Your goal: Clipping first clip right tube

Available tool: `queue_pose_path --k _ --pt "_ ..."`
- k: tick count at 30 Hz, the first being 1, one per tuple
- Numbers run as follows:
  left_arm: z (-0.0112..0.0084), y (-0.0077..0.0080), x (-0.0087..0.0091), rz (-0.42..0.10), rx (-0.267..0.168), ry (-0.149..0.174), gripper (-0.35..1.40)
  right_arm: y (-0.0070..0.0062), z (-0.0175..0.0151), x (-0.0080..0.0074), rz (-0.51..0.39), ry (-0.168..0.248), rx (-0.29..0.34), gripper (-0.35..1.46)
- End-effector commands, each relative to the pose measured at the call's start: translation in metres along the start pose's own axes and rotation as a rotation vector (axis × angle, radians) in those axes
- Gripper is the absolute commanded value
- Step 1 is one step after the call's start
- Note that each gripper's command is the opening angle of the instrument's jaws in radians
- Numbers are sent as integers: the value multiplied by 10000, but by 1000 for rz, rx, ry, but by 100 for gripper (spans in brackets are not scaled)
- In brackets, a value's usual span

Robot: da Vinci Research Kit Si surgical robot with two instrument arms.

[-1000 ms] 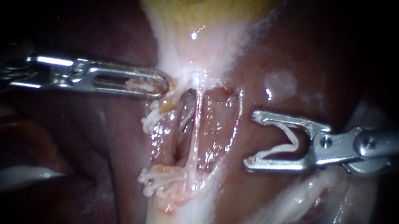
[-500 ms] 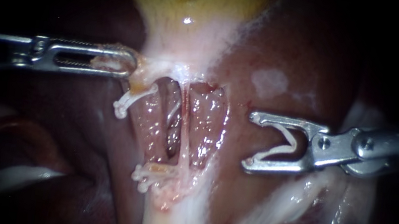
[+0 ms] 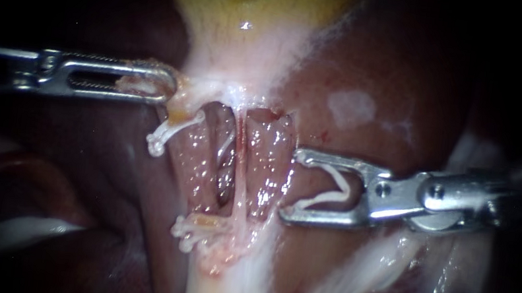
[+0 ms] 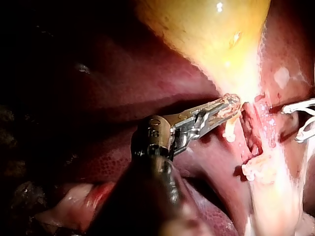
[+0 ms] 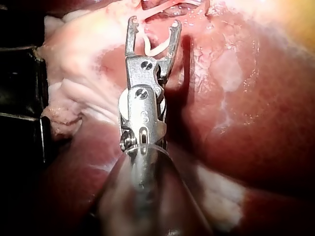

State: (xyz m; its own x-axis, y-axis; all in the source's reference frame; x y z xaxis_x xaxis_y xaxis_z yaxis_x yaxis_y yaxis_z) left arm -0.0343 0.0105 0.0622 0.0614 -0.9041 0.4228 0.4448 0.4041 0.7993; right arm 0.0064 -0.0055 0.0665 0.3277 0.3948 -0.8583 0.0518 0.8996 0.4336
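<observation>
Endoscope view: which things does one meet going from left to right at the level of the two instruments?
Left instrument, shut on tissue → thin pale tube → right instrument, holding an open clip between its jaws.

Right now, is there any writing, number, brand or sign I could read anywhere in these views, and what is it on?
Only small engraved characters on the metal wrists of the two instruments; no word, label or brand is readable in any view.
Left instrument: something like "16" or "18"; right instrument: something like an S; the white clip it carries: nothing legible.
Gallbladder and liver: bare wet tissue, no markings.
</observation>
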Motion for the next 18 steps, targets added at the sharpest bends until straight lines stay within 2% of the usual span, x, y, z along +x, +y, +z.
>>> queue_pose_path --k 1,6,18 --pt "0 0 0 0 -1 0 -35 1 5 -3 7 0 -1 49" --pt "0 -1 0 0 -2 0 -35 7 28 -14 54 2 3 49" --pt "0 -1 0 0 -2 0 -35 11 50 -19 112 9 34 47"
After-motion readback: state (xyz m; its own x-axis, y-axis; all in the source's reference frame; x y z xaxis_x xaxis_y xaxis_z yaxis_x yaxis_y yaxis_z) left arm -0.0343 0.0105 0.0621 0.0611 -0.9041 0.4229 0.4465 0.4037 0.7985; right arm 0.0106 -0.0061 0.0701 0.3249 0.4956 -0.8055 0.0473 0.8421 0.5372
